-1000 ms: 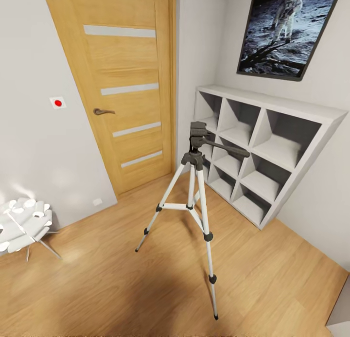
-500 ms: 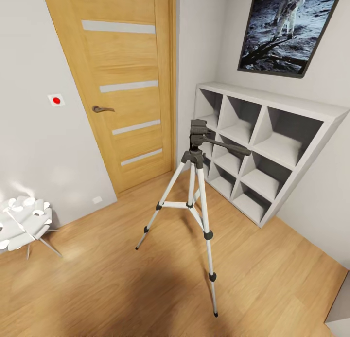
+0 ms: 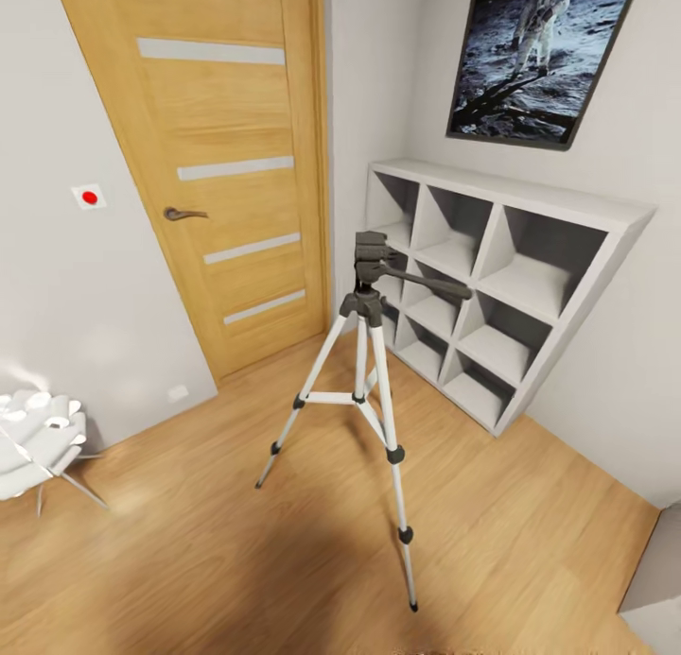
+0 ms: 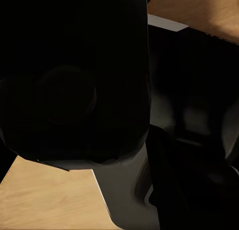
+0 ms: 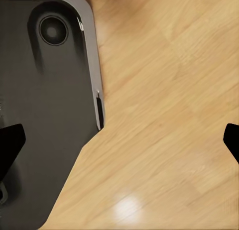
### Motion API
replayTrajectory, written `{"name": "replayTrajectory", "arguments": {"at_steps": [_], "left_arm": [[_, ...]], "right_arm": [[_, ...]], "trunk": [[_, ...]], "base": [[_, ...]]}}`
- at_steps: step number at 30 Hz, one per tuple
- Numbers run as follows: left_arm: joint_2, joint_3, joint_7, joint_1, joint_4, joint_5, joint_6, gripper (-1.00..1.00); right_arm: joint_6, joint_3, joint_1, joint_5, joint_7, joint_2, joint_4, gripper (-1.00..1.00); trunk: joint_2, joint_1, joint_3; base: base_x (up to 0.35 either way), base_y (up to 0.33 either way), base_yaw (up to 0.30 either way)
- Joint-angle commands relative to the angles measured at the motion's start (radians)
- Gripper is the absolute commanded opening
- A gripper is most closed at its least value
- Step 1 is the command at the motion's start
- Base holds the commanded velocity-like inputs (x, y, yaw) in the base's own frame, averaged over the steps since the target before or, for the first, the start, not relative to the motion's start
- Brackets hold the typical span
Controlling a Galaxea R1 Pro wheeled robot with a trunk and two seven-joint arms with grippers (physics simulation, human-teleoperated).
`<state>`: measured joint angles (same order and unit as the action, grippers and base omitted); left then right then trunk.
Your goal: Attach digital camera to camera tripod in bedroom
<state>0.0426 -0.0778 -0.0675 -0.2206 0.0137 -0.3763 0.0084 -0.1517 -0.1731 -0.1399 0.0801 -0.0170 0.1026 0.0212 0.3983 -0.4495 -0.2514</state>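
A tall light-oak door (image 3: 222, 163) with four frosted glass strips and a dark lever handle (image 3: 182, 215) stands shut. On the pale grey wall beside it sits a white square plate with a red dot (image 3: 89, 197). White cube shelves (image 3: 492, 282) stand under a framed astronaut moon poster (image 3: 539, 55). A white perforated stool (image 3: 38, 438) rests on the light wood plank floor (image 3: 208, 551).

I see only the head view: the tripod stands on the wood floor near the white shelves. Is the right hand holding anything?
Observer: No. In the right wrist view the right hand is open, its dark fingertips far apart, with nothing between them.
Operator: What lies under it?
Observer: Wood floor and a dark grey panel with a round socket.
Operator: And the other wrist view?
Observer: It is nearly black: a big dark object sits close to the lens. I cannot tell what it is.
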Motion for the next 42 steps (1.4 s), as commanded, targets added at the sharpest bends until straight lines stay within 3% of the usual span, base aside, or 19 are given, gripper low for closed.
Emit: {"name": "replayTrajectory", "arguments": {"at_steps": [1, 31, 42], "left_arm": [[0.0, -0.008, -0.001, 0.0, 0.0, -0.007, 0.001, -1.0], [0.0, -0.008, -0.001, 0.0, 0.0, -0.007, 0.001, -1.0], [0.0, -0.008, -0.001, 0.0, 0.0, -0.008, 0.001, -1.0]], "right_arm": [[-0.005, -0.008, -0.001, 0.008, -0.002, 0.0, 0.002, 1.0], [0.005, -0.002, -0.001, 0.006, -0.005, 0.012, 0.002, 1.0], [0.002, -0.006, -0.001, 0.011, -0.004, 0.004, 0.002, 1.0]], "trunk": [[0.002, 0.0, -0.002], [0.002, 0.0, -0.002], [0.002, 0.0, -0.002]], "base": [[0.0, 0.0, -0.228], [0.0, 0.0, -0.023], [0.0, 0.0, 0.0]]}}
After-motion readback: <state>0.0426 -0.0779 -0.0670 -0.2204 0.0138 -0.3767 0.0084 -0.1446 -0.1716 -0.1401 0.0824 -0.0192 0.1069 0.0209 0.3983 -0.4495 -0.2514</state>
